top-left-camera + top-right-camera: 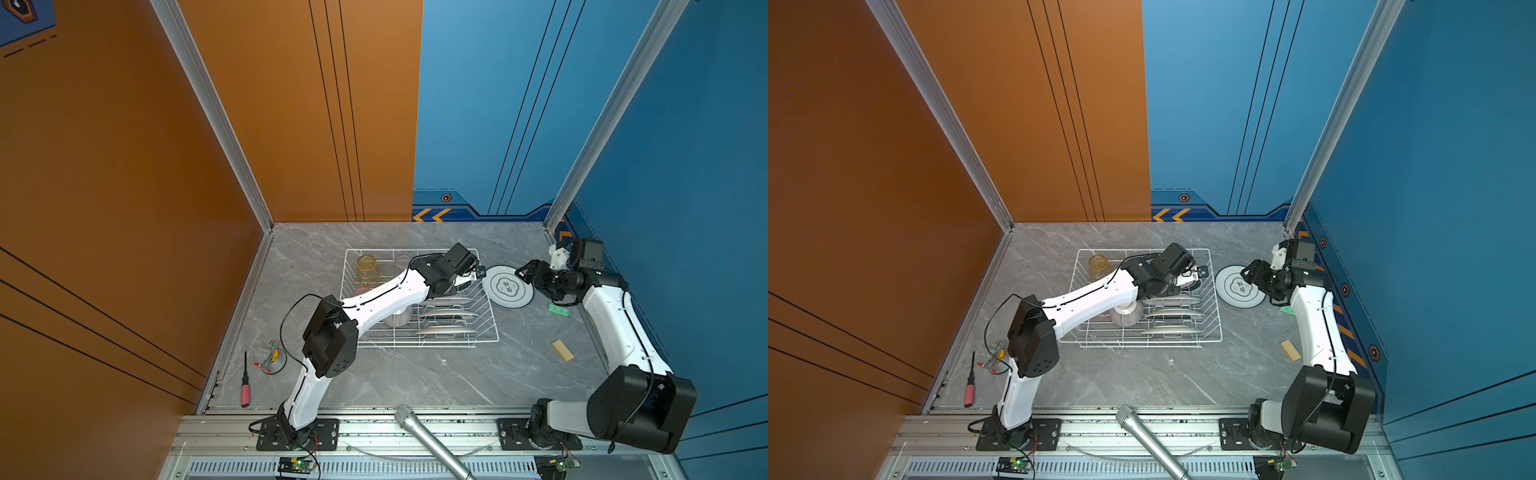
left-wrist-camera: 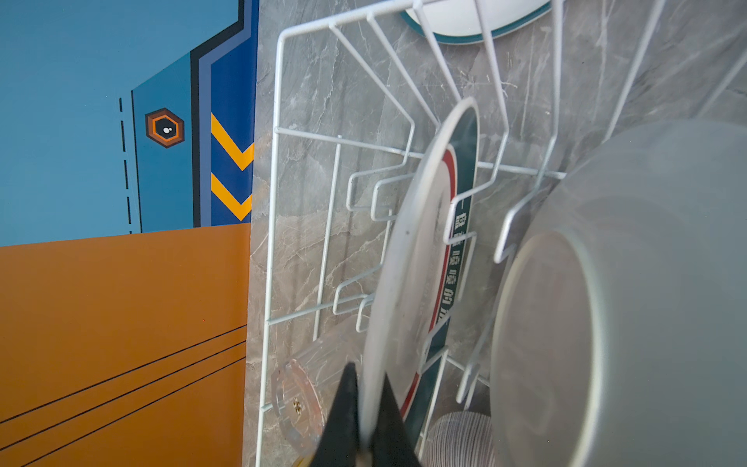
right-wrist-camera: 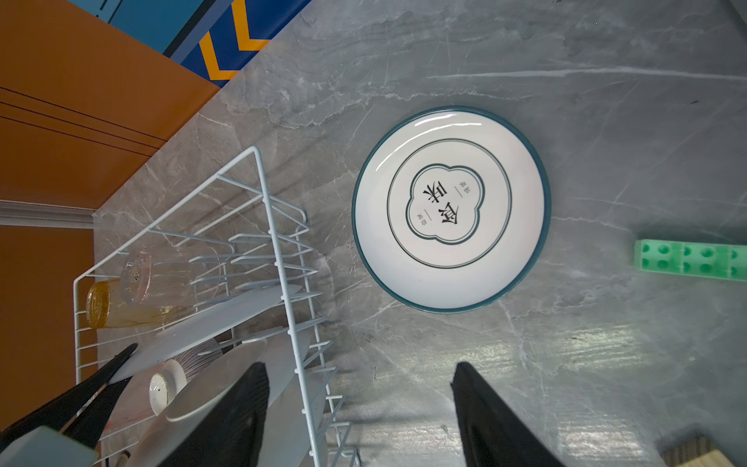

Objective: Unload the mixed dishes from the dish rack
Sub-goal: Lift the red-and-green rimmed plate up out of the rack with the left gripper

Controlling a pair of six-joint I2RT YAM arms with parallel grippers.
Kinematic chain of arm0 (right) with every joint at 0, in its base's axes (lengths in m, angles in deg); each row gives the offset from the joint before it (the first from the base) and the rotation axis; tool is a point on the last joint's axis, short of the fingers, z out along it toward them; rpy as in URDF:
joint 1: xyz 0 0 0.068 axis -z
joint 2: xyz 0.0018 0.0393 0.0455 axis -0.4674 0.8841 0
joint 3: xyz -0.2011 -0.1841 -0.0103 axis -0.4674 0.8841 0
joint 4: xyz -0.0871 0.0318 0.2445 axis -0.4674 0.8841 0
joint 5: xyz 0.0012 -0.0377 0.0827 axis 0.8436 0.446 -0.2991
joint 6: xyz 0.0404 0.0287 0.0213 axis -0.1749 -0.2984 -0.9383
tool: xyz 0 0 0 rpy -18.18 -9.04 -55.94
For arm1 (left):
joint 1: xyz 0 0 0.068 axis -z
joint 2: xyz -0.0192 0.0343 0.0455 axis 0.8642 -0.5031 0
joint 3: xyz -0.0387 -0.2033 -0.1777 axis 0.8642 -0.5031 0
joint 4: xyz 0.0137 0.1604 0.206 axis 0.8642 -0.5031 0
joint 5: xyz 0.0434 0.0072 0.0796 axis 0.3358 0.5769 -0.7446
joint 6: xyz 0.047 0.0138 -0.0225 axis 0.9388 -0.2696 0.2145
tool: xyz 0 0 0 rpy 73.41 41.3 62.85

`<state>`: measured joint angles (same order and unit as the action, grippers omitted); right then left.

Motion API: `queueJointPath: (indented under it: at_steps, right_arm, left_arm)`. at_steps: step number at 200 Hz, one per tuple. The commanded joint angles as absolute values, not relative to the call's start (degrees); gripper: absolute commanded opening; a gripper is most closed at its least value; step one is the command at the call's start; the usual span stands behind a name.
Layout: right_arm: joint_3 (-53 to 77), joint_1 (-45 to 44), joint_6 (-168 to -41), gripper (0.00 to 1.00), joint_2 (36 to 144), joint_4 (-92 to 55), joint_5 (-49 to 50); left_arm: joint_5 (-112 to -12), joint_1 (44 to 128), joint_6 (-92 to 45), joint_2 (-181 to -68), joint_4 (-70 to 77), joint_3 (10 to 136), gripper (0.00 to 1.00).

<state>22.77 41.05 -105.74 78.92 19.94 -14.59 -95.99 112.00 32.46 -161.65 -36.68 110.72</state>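
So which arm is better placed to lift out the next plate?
Left. The left gripper is shut on an upright plate in the dish rack; the right gripper hangs open near the dark-rimmed plate outside.

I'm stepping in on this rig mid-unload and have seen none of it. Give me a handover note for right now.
Left gripper: shut on the rim of an upright plate standing in the rack; not lifted out yet.
Right gripper: open and empty, above the table beside the rack.
Done: one dark-rimmed plate lies flat on the table, right of the rack.
Left: the upright plate, the other plates, the striped bowl, the amber tumbler and a pale tumbler, all in the rack.
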Motion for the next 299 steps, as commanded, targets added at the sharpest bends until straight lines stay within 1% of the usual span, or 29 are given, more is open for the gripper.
queueJointPath:
  at_steps: [1,38,113,142,177,214,247,258,299]
  right_arm:
    - [23.53,41.39,-106.02,0.71,77.56,18.71,-15.85]
    - [23.3,41.02,-106.29,0.71,77.65,18.31,-16.39]
    - [22.73,40.37,-106.3,0.7,77.47,17.66,-17.77]
    - [22.87,40.15,-106.29,0.7,76.99,16.52,-19.59]
    - [24.13,39.89,-106.54,0.69,75.25,12.6,-24.98]
    - [26.34,39.07,-108.72,0.68,73.32,6.06,-31.5]
    - [30.04,38.59,-116.58,0.67,72.4,-5.55,-38.77]
    - [31.49,38.18,-120.49,0.66,72.28,-11.61,-40.73]
    - [34.55,35.49,-128.81,0.59,72.16,-24.0,-42.24]
  left_arm:
    - [-99.45,112.24,32.22,-157.47,-32.66,110.99,0.0]
    - [-99.72,112.05,31.69,-154.91,-32.68,111.52,0.0]
    - [-96.94,111.68,28.97,-150.11,-32.77,113.22,0.0]
    - [-93.89,110.52,25.63,-148.69,-33.63,114.75,0.0]
    - [-88.95,108.48,19.29,-147.23,-35.84,117.62,0.0]
    - [-81.11,105.01,10.93,-145.51,-36.9,119.24,0.0]
    - [-70.68,100.41,1.73,-144.54,-36.81,119.08,0.0]
    - [-67.95,99.26,-1.08,-144.45,-36.81,119.08,0.0]
    - [-54.57,95.34,-12.11,-144.8,-35.78,119.2,0.0]
